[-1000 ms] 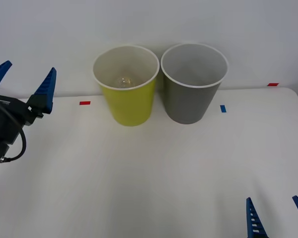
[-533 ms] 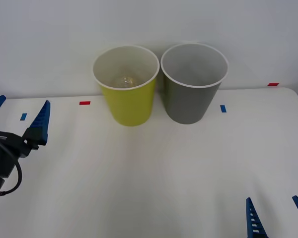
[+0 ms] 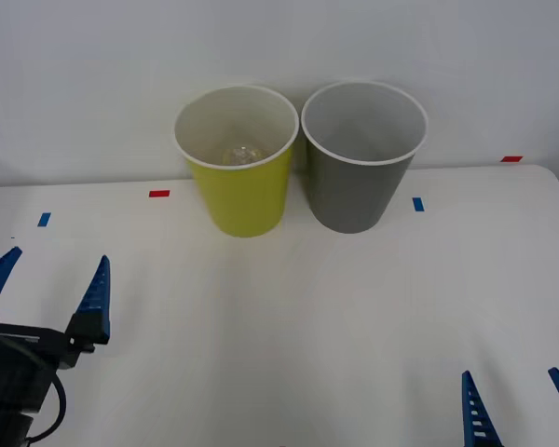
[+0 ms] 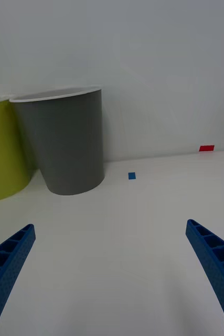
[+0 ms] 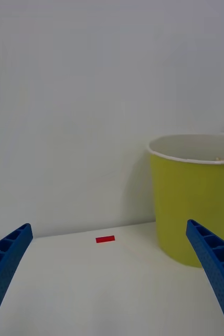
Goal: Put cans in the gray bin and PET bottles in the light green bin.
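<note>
Now the left gripper (image 3: pixel 47 279) had come back down and toward the robot, still well above the white table (image 3: pixel 307 317). A second before, it was up higher and farther out, near the wall. Its two blue fingers were spread wide and held nothing. That looked like a pull-back after a drop, so the job seemed about finished.

Ahead of the left gripper and off to its right stood the light green bin (image 3: pixel 238 163). Deep inside it lay something round and see-through (image 3: pixel 242 154). I think that was the PET bottle, but only a small bit of it showed, so I could not be sure. The gray bin (image 3: pixel 363 158) stood just beside the green one, farther to the right. What could be seen of its inside looked bare.

The right gripper (image 3: pixel 520 402) waited low and near the robot, well apart from the bins. Its fingers were spread open too, with nothing between them.

Counting up: two bins, one green and one gray. Two grippers. One thing inside the green bin. Two red marks and two blue marks were stuck on the table.
</note>
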{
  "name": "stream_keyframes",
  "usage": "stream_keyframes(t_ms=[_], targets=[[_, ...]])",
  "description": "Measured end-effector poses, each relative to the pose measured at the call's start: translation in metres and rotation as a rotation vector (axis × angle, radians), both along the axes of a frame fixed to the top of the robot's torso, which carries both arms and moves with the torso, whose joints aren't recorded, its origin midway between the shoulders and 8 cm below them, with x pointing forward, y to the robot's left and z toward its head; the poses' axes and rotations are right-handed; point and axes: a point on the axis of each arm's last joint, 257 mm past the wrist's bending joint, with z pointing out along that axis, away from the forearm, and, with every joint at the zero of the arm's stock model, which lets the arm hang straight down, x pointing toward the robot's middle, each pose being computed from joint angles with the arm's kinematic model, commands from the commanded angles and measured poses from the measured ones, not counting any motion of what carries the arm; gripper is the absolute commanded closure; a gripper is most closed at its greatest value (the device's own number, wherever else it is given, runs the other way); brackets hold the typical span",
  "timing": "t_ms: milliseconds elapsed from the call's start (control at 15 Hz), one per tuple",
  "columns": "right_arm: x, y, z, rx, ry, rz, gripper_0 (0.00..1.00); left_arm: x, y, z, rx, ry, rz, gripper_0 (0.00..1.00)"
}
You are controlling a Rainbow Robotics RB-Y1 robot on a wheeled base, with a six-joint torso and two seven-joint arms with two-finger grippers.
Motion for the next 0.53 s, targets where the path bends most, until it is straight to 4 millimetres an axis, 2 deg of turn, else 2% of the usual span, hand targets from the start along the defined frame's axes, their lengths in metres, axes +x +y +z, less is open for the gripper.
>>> stream_keyframes(t_ms=[400,533], targets=[[0.000,0.000,0.000,0.000,0.000,0.000,0.00,-0.044,-0.007,-0.036,-0.029,0.045,0.037,0.00],[0.000,0.000,0.000,0.000,0.000,0.000,0.00,-0.060,-0.006,-0.055,-0.036,0.057,0.047,0.00]])
